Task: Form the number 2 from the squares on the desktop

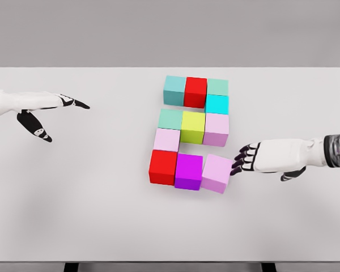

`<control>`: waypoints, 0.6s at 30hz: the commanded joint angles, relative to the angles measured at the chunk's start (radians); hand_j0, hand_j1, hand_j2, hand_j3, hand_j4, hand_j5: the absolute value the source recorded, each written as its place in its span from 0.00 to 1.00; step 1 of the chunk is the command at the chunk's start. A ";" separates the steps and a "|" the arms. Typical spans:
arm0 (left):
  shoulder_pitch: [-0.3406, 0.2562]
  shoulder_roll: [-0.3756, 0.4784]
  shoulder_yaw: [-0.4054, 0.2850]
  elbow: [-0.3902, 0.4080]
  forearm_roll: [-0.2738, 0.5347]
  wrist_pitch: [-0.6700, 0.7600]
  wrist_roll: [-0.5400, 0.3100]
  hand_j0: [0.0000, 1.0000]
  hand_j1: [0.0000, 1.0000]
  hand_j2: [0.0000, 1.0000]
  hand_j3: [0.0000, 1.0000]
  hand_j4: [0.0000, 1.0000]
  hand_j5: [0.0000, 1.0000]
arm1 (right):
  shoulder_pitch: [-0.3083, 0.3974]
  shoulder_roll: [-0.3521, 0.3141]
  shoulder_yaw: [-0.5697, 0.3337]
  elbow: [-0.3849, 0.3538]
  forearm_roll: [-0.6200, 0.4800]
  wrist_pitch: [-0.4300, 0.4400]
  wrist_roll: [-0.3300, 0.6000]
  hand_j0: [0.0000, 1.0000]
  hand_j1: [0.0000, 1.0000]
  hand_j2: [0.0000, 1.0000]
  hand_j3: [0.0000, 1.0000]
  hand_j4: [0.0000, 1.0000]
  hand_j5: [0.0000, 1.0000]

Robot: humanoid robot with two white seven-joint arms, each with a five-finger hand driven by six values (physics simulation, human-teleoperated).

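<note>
Several coloured cubes stand together in the middle of the white table [73, 198]. The top row is a teal cube [174, 89], a red cube [195, 92] and a pale green cube [217, 87], with a cyan cube [217, 104] under its right end. The middle row has a light green cube [170, 118], a yellow cube [192, 126] and a pink cube [216, 129]. A pale pink cube [166, 139] sits below left. The bottom row is a red cube [163, 166], a magenta cube [188, 171] and a slightly turned lilac cube [216, 173]. My right hand [242, 159] touches the lilac cube's right side with curled fingertips. My left hand [56, 113] hovers open at the far left.
The table's front edge runs along the bottom of the view, with two dark legs showing beneath it. A grey wall stands behind the far edge.
</note>
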 commanded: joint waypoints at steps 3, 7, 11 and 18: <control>0.000 0.001 0.001 0.000 0.007 0.002 0.000 1.00 1.00 1.00 1.00 1.00 1.00 | -0.002 -0.004 -0.003 0.007 -0.007 0.002 0.000 1.00 1.00 1.00 1.00 1.00 1.00; 0.000 0.001 0.001 -0.002 0.007 0.002 0.000 1.00 1.00 1.00 1.00 1.00 1.00 | -0.002 -0.010 -0.009 0.068 -0.007 0.002 0.000 1.00 1.00 1.00 1.00 1.00 1.00; 0.000 0.004 0.001 -0.002 0.007 0.002 0.000 1.00 1.00 1.00 1.00 1.00 1.00 | -0.011 0.027 -0.009 0.105 -0.005 0.002 0.000 1.00 1.00 1.00 1.00 1.00 1.00; 0.000 0.004 0.003 -0.002 0.007 0.002 0.000 1.00 1.00 1.00 1.00 1.00 1.00 | -0.014 0.033 -0.009 0.103 -0.005 0.002 0.000 1.00 1.00 1.00 1.00 1.00 1.00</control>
